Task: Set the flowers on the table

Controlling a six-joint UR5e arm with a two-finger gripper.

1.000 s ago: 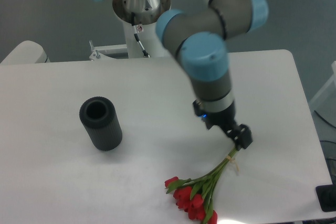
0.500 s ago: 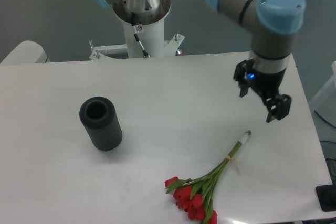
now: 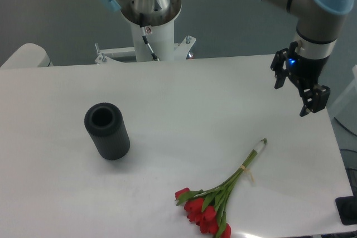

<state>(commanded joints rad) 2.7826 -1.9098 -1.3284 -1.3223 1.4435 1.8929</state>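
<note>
The flowers [image 3: 215, 203] lie flat on the table [image 3: 184, 110] near its front edge, blooms toward that edge and stems running diagonally toward the far right corner. The gripper [image 3: 297, 90] hangs empty above the right edge, jaws spread, well apart from the stem tips. A vase [image 3: 107, 131] stands toward the left.

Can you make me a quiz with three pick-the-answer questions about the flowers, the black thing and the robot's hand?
1. Where are the tulips?
A. in the vase
B. lying on the table
C. in the gripper

2. What colour are the blooms?
A. yellow
B. white
C. red

3. How is the gripper?
A. open and empty
B. shut on the stems
C. shut on the vase

Answers: 1 B, they lie flat near the front edge, apart from the black vase. 2 C, every bloom is red. 3 A, its fingers are spread, nothing between.
</note>
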